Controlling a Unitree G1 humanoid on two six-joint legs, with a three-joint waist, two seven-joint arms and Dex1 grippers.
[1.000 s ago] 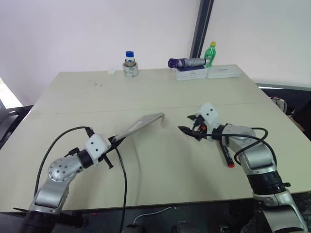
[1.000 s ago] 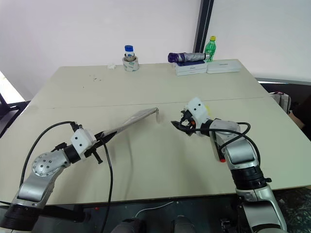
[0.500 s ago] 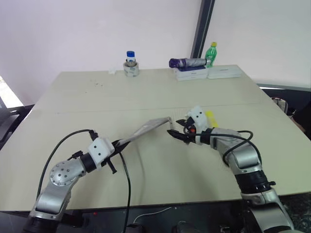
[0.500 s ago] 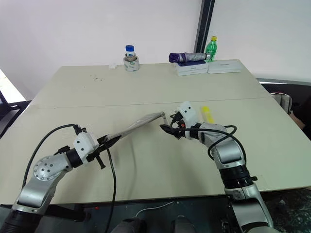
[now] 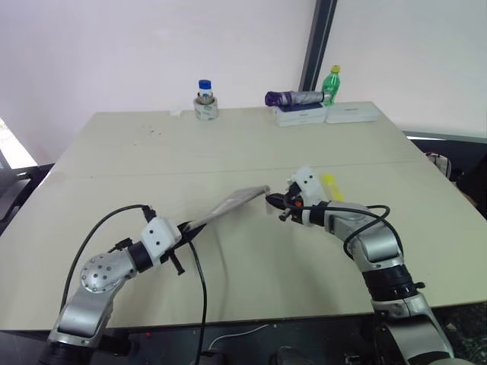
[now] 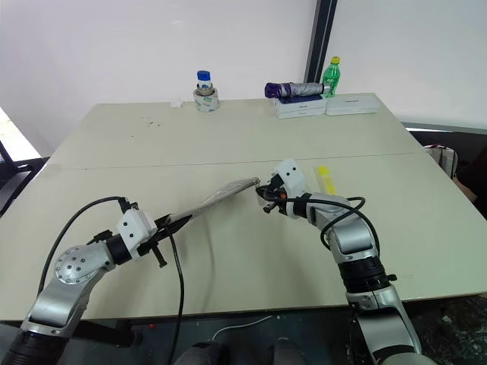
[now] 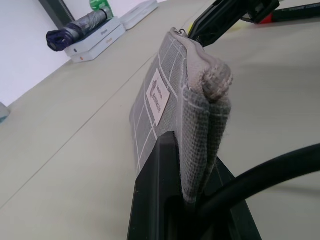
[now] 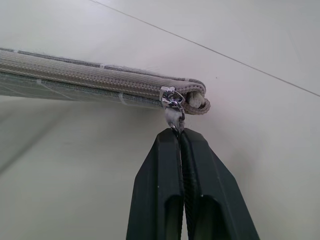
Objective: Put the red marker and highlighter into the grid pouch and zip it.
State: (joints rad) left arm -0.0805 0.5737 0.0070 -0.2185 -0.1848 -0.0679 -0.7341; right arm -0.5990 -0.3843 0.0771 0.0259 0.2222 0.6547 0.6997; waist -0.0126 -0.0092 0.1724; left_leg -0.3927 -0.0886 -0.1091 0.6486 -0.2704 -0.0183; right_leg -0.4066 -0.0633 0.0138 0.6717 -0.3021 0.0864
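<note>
The grid pouch (image 5: 232, 204) hangs edge-up above the table, grey with white lines and a white label (image 7: 159, 97). My left gripper (image 5: 183, 230) is shut on its near end. At its far end my right gripper (image 8: 179, 131) is shut on the pale zipper pull (image 8: 172, 114), right at the pouch's corner. The yellow highlighter (image 5: 329, 185) lies on the table just beyond my right wrist. Past the right gripper, the left wrist view shows the red marker (image 7: 295, 11) on the table, one red end and a black band showing.
At the table's back edge stand a blue-capped jar on a tape roll (image 5: 203, 100), a folded purple umbrella (image 5: 293, 98) on white boxes (image 5: 300, 115) and a green bottle (image 5: 331, 82). A black cable (image 5: 199, 289) loops from my left wrist over the front edge.
My right gripper, open a second ago, has moved left to the pouch's far end and shut on the zipper pull. The left gripper keeps its hold on the pouch.
</note>
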